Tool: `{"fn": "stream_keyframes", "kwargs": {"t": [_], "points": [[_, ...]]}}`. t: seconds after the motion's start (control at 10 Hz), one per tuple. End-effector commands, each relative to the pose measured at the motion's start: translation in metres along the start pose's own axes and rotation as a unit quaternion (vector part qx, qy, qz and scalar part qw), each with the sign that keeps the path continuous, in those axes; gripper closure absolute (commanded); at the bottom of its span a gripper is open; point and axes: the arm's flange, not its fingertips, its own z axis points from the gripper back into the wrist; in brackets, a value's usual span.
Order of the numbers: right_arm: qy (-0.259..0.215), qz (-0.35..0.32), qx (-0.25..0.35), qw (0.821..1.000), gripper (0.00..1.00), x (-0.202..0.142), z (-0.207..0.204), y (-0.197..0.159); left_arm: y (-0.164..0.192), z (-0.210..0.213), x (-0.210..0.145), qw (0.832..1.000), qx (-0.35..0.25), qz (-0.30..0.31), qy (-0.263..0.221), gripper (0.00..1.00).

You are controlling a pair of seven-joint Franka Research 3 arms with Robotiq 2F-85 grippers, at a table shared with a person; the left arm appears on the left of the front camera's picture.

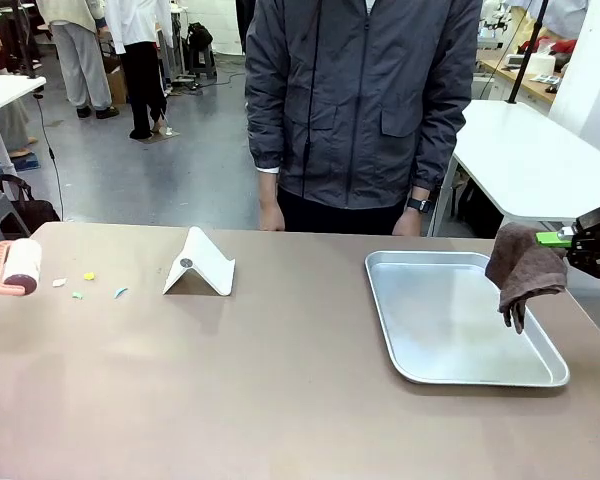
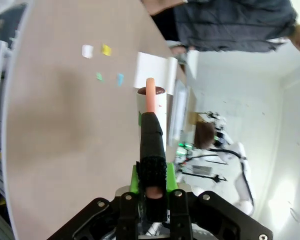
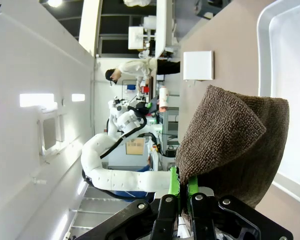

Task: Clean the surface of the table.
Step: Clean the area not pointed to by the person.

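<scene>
Robotics lab.
White worktops [image 1: 540,160], bare grey floor [image 1: 180,170], people [image 1: 140,60] standing behind, a white robot arm [image 3: 115,165].

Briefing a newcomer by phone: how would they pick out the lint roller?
Look at the wide tan-brown table and go to its left end in the front view, past the white folded stand. There, next to a few small coloured scraps, is the lint roller. Nothing else nearby has a white roll on a salmon-pink frame, with a black handle clamped in the left gripper.
</scene>
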Motion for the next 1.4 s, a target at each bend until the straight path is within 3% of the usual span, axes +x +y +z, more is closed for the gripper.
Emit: {"fn": "stream_keyframes", "kwargs": {"t": [0.0, 0.2, 0.4, 0.5, 0.9, 1.3], "points": [[-0.004, 0.006, 0.003, 1.0, 0.93, 0.003, 0.002, 0.002, 0.003, -0.012, 0.012, 0.998, 0.055, 0.014, -0.029, 0.78], [-0.004, 0.006, 0.003, 1.0, 0.93, 0.003, 0.002, 0.002, 0.002, -0.014, 0.038, 0.995, 0.08, 0.041, -0.036, 0.78], [-0.004, 0.006, 0.003, 1.0, 0.93, 0.003, 0.002, 0.002, -0.001, -0.011, 0.059, 0.996, 0.079, 0.043, 0.009, 0.78], [-0.004, 0.006, 0.003, 1.0, 0.93, 0.003, 0.002, 0.002, -0.001, -0.009, 0.066, 0.995, 0.091, 0.042, 0.005, 0.78], [-0.004, 0.006, 0.003, 1.0, 0.93, 0.003, 0.002, 0.002, 0.007, 0.0, 0.076, 0.991, 0.129, 0.033, 0.018, 0.78], [-0.004, 0.006, 0.003, 1.0, 0.93, 0.003, 0.002, 0.002, 0.021, -0.021, 0.094, 0.987, 0.147, 0.049, 0.038, 0.78]]}}
